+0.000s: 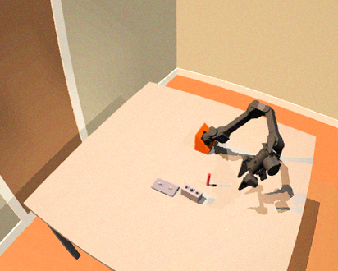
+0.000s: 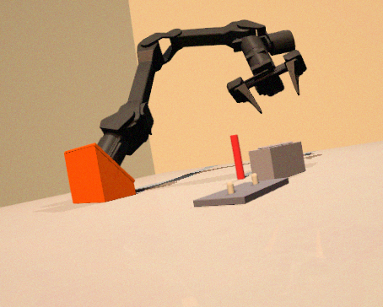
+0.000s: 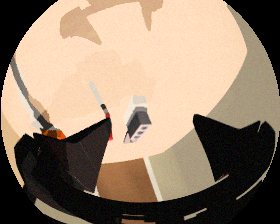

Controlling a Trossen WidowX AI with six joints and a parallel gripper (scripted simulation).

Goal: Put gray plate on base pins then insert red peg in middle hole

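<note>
The gray plate (image 1: 191,194) (image 2: 276,163) (image 3: 138,120) is a thick block with three holes in its top, standing on the table beside the base. The flat gray base (image 1: 163,189) (image 2: 217,200) has two pale upright pins, both bare. The red peg (image 1: 208,179) (image 2: 237,158) (image 3: 110,134) stands upright on the table near the plate; in the wrist view one finger's tip overlaps it. My gripper (image 1: 240,183) (image 2: 280,104) (image 3: 154,120) is wide open and empty, in the air above the table and clear of the plate, the peg and the base.
The orange wedge-shaped block (image 1: 202,141) (image 2: 86,175) stands at the foot of the arm. The pale table (image 1: 115,167) (image 2: 148,253) carries the objects, and the arm's shadow falls on it toward the right edge in the top view.
</note>
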